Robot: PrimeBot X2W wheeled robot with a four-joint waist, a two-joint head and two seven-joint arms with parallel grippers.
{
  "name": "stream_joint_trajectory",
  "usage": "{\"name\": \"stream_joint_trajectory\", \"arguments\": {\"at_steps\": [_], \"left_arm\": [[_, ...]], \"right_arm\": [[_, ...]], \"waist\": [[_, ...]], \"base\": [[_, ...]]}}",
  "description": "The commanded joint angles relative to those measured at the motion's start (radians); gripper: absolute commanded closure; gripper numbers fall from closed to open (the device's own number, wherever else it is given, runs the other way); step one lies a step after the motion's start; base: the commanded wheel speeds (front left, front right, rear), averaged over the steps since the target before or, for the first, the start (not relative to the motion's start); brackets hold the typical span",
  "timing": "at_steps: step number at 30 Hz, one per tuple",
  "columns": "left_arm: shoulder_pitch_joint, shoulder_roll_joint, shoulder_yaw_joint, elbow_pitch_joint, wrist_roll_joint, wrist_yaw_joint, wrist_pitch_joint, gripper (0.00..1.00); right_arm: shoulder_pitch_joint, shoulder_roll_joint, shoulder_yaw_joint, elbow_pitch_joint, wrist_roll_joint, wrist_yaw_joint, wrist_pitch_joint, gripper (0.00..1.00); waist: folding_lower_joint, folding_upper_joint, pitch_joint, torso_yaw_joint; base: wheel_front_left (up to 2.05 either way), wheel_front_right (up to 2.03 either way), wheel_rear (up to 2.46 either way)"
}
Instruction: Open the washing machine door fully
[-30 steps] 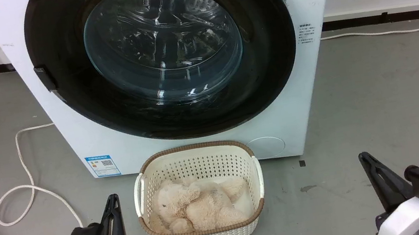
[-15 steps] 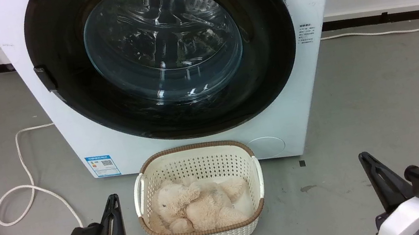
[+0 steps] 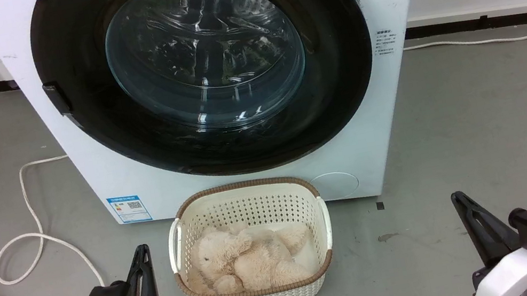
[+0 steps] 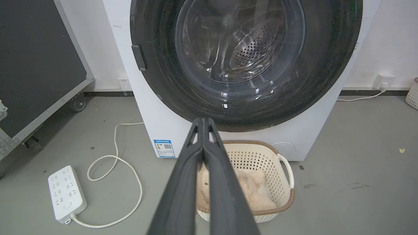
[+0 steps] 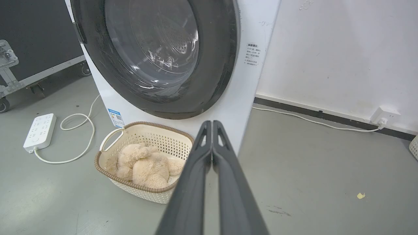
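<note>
The door (image 3: pixel 206 71) sat shut, flush w/ the front of the washer (image 3: pixel 351 154). Left jaws and right jaws were both closed and empty, up in the air above the floor (image 3: pixel 483 131), well apart from the door. A basket (image 3: pixel 246 202) w/ a plush toy (image 3: pixel 248 262) stood just in front of the washer, below the door.

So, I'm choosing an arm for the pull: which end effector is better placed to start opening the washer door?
Left, probably. The washing machine door is shut, and its dark tab sits on its left edge, nearer the left end effector; the right end effector is beyond the basket, farther off.
</note>
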Motion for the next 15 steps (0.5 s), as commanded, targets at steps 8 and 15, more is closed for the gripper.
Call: {"name": "stream_joint_trajectory", "arguments": {"at_steps": [8, 15], "left_arm": [[-0.002, 0.001, 0.001, -0.004, 0.009, 0.002, 0.000, 1.00], [-0.002, 0.001, 0.001, -0.004, 0.009, 0.002, 0.000, 1.00]], "right_arm": [[-0.012, 0.005, 0.000, -0.005, -0.005, -0.002, 0.000, 1.00], [-0.012, 0.005, 0.000, -0.005, -0.005, -0.002, 0.000, 1.00]], "waist": [[0.0000, 0.0000, 0.000, 0.000], [0.0000, 0.0000, 0.000, 0.000]], "base": [[0.00, 0.00, 0.00], [0.00, 0.00, 0.00]]}}
